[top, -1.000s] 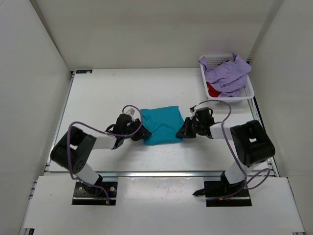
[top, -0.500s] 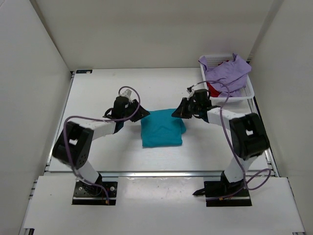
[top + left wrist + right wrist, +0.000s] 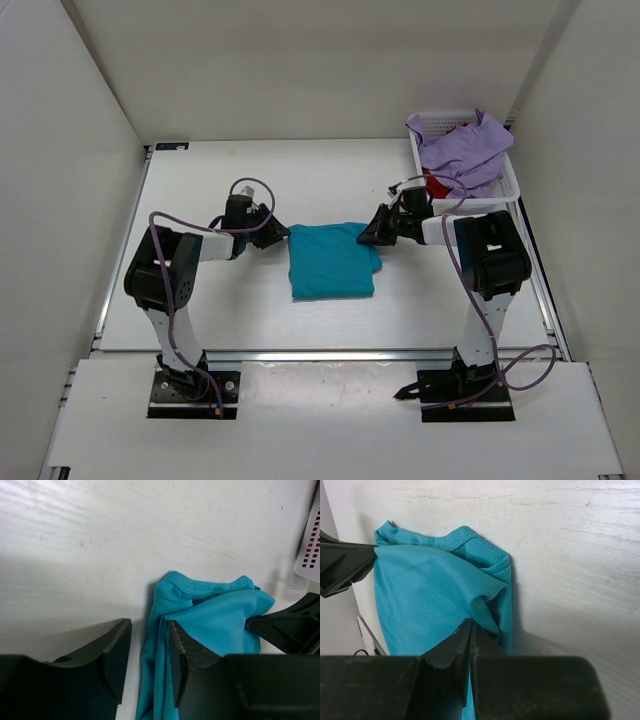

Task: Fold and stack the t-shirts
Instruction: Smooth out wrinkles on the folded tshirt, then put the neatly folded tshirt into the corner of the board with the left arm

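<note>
Quick status from me. The teal t-shirt [image 3: 330, 262] is lying folded into a rough rectangle around the middle of the table [image 3: 200, 200] in the overhead view, and I'm working both of its upper corners.

My left gripper [image 3: 277, 238] is sitting at the shirt's upper left corner. On that wrist cam the fingers [image 3: 117, 655] are standing only a narrow way apart. The bunched teal edge is running up through the gap, with a sliver of bare table showing beside it, so nothing is getting clamped there.

My right gripper [image 3: 368, 236] is at the upper right corner. Its fingers [image 3: 447, 647] are pressing together with barely a line between them, pinching a small fold of the teal cloth right at the tips.

The lavender t-shirt [image 3: 465, 150] is draping over the white mesh basket [image 3: 507, 188] in the upper right of the overhead view. The red t-shirt [image 3: 436, 183] is peeking out underneath it.
</note>
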`<state>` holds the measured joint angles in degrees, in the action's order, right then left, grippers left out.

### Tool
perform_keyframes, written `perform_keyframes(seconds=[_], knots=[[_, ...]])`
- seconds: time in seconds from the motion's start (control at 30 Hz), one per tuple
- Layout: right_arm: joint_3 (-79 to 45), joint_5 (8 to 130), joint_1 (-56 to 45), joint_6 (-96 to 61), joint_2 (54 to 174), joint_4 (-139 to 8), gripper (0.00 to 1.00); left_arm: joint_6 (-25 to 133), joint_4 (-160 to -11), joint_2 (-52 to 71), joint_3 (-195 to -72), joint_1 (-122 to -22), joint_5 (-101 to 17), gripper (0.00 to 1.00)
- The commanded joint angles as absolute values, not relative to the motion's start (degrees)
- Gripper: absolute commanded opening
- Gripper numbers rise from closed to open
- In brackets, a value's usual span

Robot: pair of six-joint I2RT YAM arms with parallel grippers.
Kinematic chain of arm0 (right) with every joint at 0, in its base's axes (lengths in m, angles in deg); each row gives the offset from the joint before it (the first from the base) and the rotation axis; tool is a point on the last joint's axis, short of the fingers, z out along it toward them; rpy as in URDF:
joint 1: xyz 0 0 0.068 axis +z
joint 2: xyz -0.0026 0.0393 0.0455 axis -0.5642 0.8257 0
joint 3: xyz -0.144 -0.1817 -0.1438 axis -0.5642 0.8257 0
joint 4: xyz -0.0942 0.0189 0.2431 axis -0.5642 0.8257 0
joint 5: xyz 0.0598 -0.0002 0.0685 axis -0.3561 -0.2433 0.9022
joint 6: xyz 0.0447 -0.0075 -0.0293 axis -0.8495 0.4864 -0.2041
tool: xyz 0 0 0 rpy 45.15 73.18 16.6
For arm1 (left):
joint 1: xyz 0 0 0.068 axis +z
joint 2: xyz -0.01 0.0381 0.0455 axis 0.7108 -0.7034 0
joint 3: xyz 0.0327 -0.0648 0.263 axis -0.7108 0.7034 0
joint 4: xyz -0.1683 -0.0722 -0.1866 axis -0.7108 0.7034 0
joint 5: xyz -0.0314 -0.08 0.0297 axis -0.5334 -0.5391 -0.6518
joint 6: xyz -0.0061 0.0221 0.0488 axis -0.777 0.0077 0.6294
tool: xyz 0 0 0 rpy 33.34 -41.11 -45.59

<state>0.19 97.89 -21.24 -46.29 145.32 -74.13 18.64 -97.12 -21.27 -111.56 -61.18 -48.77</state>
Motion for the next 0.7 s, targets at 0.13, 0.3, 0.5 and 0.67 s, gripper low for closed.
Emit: perform_keyframes(seconds=[0.13,0.3,0.5,0.67], knots=[[-3.47,99.81,-19.5,-45.01,138.05,-72.45,0.25,20.88,-98.05,-6.35,-103.35,-61.64,-45.95,0.57],[0.03,100.07,-17.82,-45.98,128.82,-73.5,0.51,23.17,-94.8,0.6,-95.53,-66.04,-44.45,0.68],[11.63,99.55,-18.0,-48.62,116.52,-78.42,0.54,24.67,-93.47,-3.51,-94.46,-69.03,-45.58,0.7],[20.94,99.9,-19.32,-50.81,107.2,-81.41,0.54,23.7,-96.89,-11.41,-98.49,-71.57,-48.22,0.69]])
